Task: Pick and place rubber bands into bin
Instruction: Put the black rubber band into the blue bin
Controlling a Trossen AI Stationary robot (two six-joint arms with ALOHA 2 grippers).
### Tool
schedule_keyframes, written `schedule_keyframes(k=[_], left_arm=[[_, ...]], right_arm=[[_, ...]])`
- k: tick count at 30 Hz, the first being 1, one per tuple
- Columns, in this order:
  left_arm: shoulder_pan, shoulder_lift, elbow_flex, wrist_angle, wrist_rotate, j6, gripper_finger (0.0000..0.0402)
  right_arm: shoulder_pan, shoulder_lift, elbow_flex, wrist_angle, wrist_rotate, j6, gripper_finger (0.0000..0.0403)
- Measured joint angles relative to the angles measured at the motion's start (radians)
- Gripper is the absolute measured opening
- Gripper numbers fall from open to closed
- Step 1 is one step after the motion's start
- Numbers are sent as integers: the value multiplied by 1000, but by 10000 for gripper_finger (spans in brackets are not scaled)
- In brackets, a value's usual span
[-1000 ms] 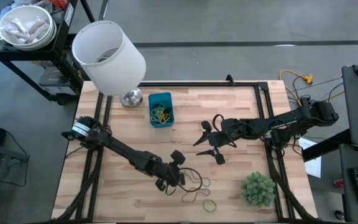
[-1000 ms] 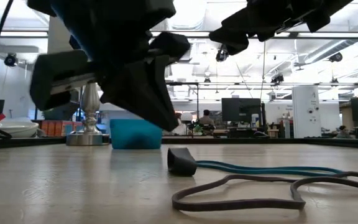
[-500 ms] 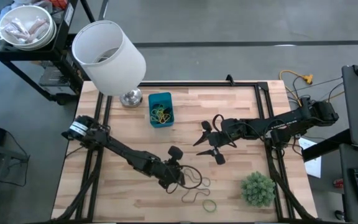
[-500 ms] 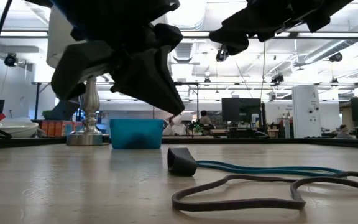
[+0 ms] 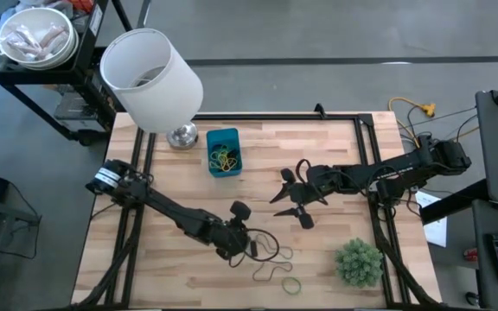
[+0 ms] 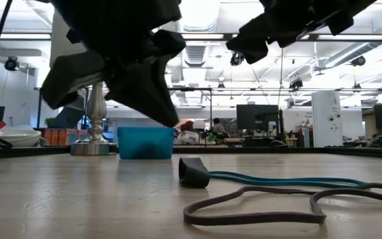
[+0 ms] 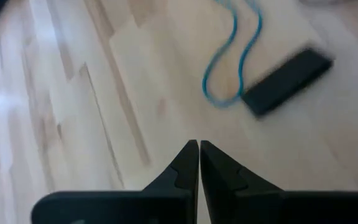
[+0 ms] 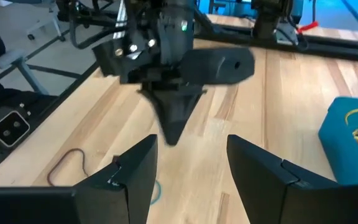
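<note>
The small blue rectangular plastic bin (image 5: 223, 152) stood near the back of the light wooden desk (image 5: 335, 147), beside the base of the big white cylindrical lamp shade (image 5: 150, 79), and already held a tangle of yellow and green rubber bands (image 5: 224, 158). So the task was judged partly done. Several thin floppy loops were left on the desk near the front edge: a dark brown one (image 5: 267, 246), a blue one (image 5: 271, 270) and a green one (image 5: 292, 284), all lying close together.

The left gripper (image 5: 239, 244) hung just beside the dark loop with its fingers (image 7: 188, 167) clenched together; the left wrist view showed nothing pinched between them, only a thin blue loop (image 7: 232, 59) and a dark flat piece (image 7: 288, 81) on the wood beyond. The right gripper (image 5: 290, 200) waited mid-desk, well apart from the loops, its fingers (image 8: 135, 168) partly open and empty.

How many bands lay in the bin could not be counted. Whether the left fingers touched the dark loop was hidden by the arm in the high view.
</note>
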Motion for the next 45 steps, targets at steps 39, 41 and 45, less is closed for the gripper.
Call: schedule_keyframes(k=[39, 41, 45], left_arm=[[6, -6, -227, 505, 271, 281, 0], [6, 22, -207, 494, 275, 293, 0], [6, 51, -184, 485, 277, 299, 0]], right_arm=[[0, -1, 0, -78, 0, 8, 187], [0, -1, 0, -82, -1, 8, 187], [0, -1, 0, -90, -1, 10, 187]])
